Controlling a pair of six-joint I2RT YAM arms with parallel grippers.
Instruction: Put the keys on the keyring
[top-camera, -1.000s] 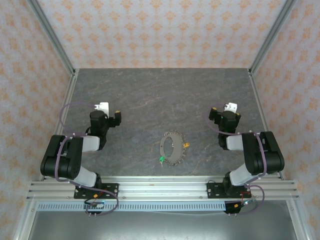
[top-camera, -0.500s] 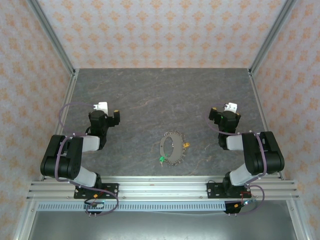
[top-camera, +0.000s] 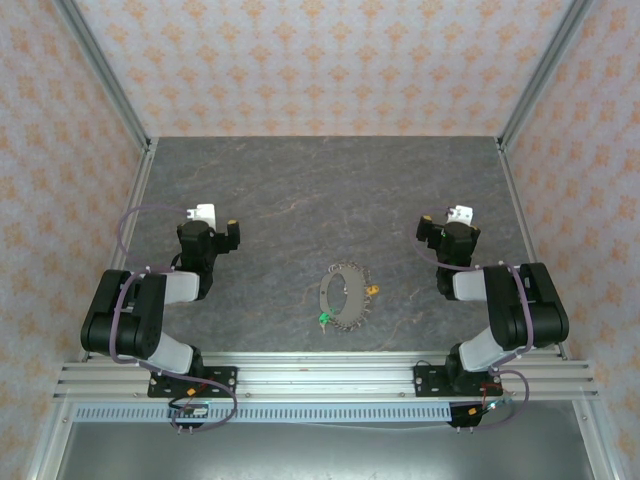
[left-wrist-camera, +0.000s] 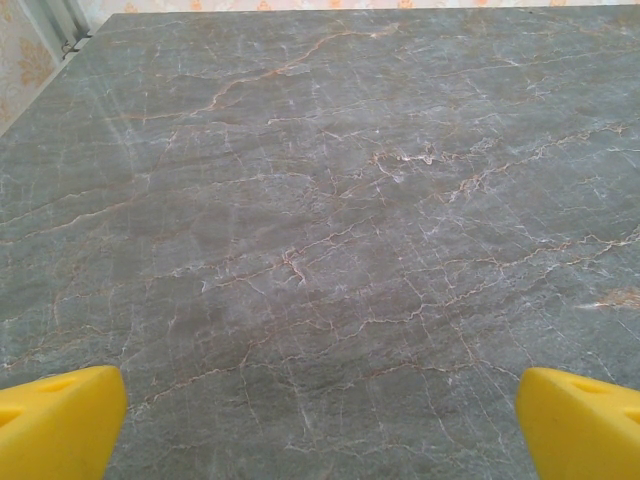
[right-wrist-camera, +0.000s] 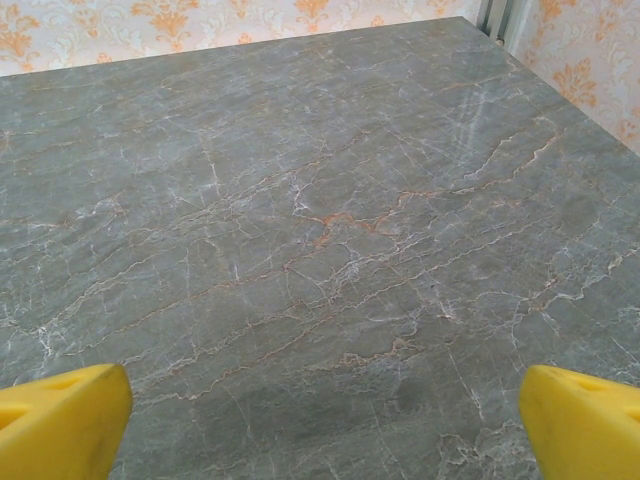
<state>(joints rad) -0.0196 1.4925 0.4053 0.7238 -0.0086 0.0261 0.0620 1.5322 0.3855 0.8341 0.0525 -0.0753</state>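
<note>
keyring (top-camera: 343, 296) flat on bench (top-camera: 300, 180), near middle, green tag (top-camera: 322, 321) at near end. tan-headed key (top-camera: 373, 291) just beside right edge of loop, whitish key (top-camera: 334, 290) inside loop. left claw (top-camera: 213, 232) well left, right claw (top-camera: 450, 228) well right, both spread wide, holding nothing.

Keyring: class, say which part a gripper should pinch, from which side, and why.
Probably the far arc of the keyring, from straight above: the thin chain lies flat, and there it looks free of the yellow key and green tag.
</note>
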